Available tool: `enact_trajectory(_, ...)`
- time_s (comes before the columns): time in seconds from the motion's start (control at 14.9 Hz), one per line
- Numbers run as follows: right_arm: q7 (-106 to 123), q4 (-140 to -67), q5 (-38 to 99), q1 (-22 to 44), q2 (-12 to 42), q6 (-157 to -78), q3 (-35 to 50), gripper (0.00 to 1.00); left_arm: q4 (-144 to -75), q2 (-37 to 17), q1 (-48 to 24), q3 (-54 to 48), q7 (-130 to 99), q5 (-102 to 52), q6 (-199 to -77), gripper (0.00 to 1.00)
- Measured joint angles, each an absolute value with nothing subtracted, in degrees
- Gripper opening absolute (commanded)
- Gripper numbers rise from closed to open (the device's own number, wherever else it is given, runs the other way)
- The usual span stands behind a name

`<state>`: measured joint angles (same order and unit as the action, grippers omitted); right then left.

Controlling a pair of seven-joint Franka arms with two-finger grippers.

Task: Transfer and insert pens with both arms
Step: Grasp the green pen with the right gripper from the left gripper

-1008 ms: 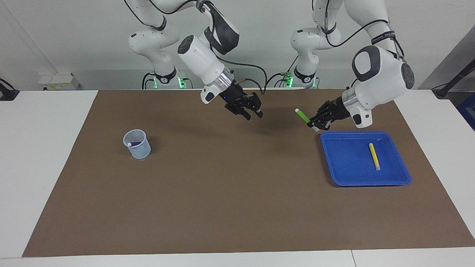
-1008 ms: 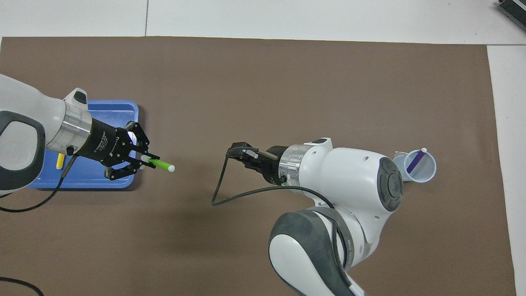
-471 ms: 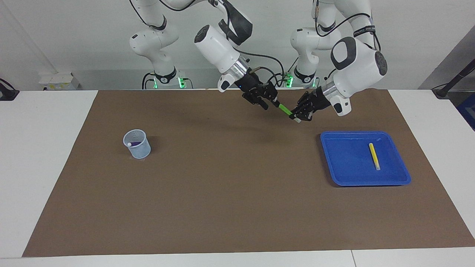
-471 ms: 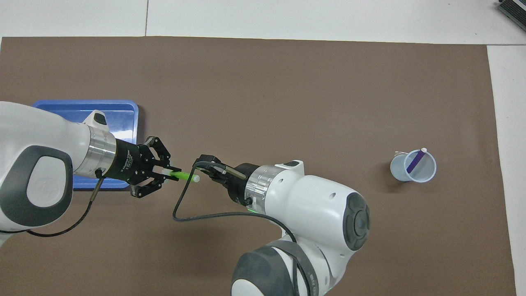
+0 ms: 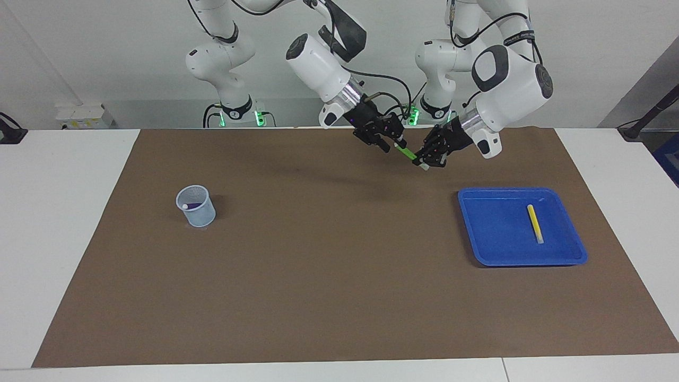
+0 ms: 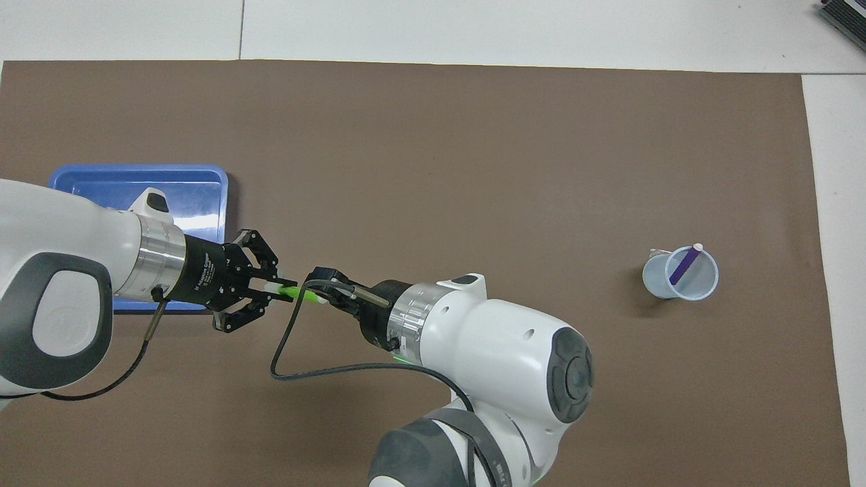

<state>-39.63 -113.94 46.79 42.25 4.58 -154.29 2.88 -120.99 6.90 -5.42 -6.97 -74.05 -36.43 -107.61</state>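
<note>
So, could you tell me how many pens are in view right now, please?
3. The green pen is in the air between the left pincer and right pincer. The yellow pen lies in the blue tray. The purple pen stands in the cup.

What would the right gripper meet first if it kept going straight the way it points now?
The green pen, whose free end is already at the right gripper; just past it, the left gripper holding the pen's other end.

Carried green pen point(image 5: 407, 153) away from tray point(image 5: 579, 249) in left gripper point(image 5: 427, 159); met midair by right gripper point(image 5: 391, 145), tips at pen.
</note>
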Motion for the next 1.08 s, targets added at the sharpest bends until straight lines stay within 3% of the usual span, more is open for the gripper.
enact_trajectory(0.2,-39.63,-113.93,46.79,42.30,4.59,-154.29,2.89,0.56,-121.03,6.90,-5.50,-6.97,-74.16,-37.31,-107.61,0.00)
enact_trajectory(0.54,-39.63,-113.92,46.79,43.39,4.59,-154.29,3.00,0.41,-121.04,6.95,-5.54,-6.97,-74.44,-38.01,-107.61,0.00)
enact_trajectory(0.87,-39.63,-113.91,46.79,43.37,4.63,-154.30,2.94,0.00,-121.05,6.97,-5.58,-6.97,-74.49,-38.64,-107.61,0.00)
enact_trajectory(1.08,-39.63,-113.90,46.79,43.33,4.63,-154.30,2.94,0.00,-121.08,6.97,-5.60,-6.98,-74.63,-38.70,-107.68,0.00)
